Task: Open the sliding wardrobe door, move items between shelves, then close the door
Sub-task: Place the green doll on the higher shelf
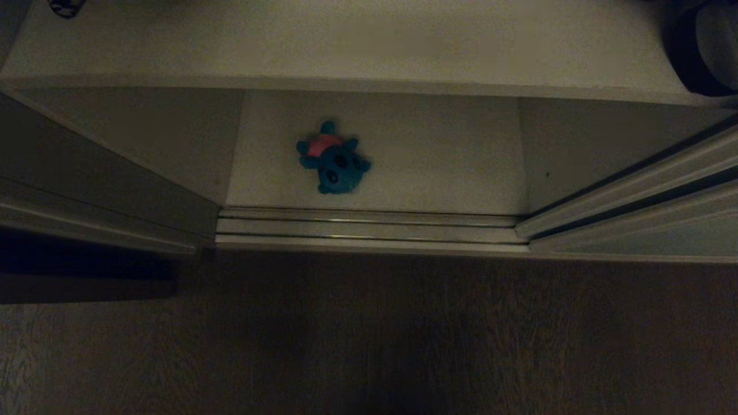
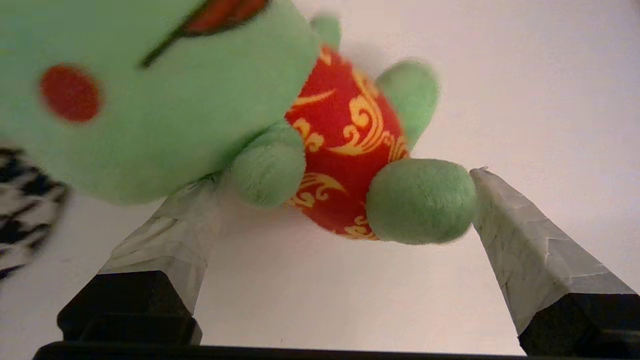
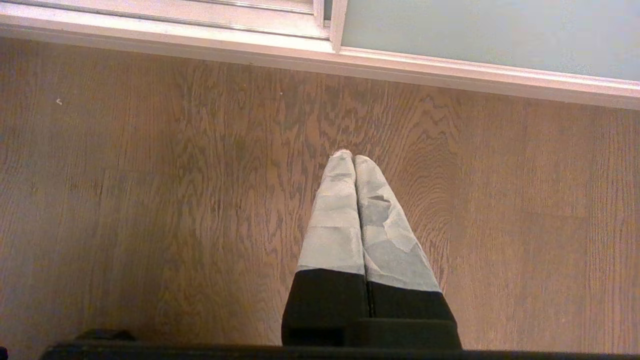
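Observation:
The green plush toy [image 2: 165, 100], with a red spot and a red-and-gold belly, lies on a white shelf [image 2: 325, 300]. My left gripper [image 2: 345, 180] is open around its lower half. One taped fingertip [image 2: 487, 187] is right beside a green foot; the other finger is partly hidden behind the toy. The blue plush toy [image 1: 334, 158] with its pink patch lies on the bottom shelf [image 1: 450, 155] in the head view. The sliding wardrobe door [image 1: 651, 227] stands pushed to the right. My right gripper [image 3: 352, 160] hangs shut and empty over the wooden floor near the door [image 3: 475, 35]. Neither arm shows in the head view.
A houndstooth cushion [image 2: 25, 210] lies close beside the green toy. A wider shelf board [image 1: 346, 40] runs above the bottom shelf, with a dark bag [image 1: 703, 52] at its right end. Metal door tracks [image 1: 369, 227] edge the wooden floor [image 1: 369, 334].

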Motion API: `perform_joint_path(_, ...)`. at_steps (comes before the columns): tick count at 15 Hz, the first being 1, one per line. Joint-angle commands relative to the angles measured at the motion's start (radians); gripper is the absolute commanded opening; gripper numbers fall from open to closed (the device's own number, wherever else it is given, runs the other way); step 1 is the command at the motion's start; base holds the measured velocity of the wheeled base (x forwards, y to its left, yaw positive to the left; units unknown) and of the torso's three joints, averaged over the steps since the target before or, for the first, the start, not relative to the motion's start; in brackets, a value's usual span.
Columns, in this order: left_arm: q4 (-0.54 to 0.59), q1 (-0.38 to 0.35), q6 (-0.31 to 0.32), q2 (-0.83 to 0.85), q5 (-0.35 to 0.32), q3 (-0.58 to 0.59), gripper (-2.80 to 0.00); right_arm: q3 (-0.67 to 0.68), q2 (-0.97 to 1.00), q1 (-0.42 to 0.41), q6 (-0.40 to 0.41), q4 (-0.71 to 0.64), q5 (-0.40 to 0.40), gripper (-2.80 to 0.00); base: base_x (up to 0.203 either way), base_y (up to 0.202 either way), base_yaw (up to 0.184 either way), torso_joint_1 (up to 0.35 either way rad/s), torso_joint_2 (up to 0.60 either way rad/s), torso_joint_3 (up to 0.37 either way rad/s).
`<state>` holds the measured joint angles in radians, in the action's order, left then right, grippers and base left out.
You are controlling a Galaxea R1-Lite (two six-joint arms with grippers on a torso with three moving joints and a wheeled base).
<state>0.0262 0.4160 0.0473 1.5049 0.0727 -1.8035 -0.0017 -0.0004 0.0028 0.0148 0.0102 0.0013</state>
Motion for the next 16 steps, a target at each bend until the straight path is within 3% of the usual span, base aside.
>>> perform_joint_path(1, -0.002, 0.001, 0.000, 0.027, 0.015, -0.011, 0.00, 0.000, -0.001, 0.000, 0.001, 0.001, 0.000, -2.80, 0.000, 0.000, 0.000, 0.000, 0.00, 0.000)
perform_joint_path(3, 0.000, 0.001, 0.000, 0.038, 0.052, -0.043, 0.00, 0.000, -0.001, 0.000, 0.001, 0.001, 0.000, -2.80, 0.000, 0.000, 0.000, 0.000, 0.00, 0.000)
perform_joint_path(11, 0.010, 0.050, -0.002, 0.031, 0.052, -0.127, 0.00, 0.000, -0.001, 0.000, 0.001, 0.001, 0.000, -2.80, 0.000, 0.000, 0.000, 0.000, 0.00, 0.000)
perform_joint_path(14, 0.032, 0.066, -0.099, 0.037, 0.091, -0.125, 0.00, 0.000, -0.001, 0.000, 0.001, 0.001, 0.000, -2.80, 0.000, 0.000, 0.000, 0.000, 0.00, 0.000)
perform_joint_path(16, 0.043, 0.064, -0.118, 0.051, 0.119, -0.113, 0.00, 0.000, -0.001, 0.000, 0.001, 0.001, 0.000, -2.80, 0.000, 0.000, 0.000, 0.000, 0.00, 0.000)
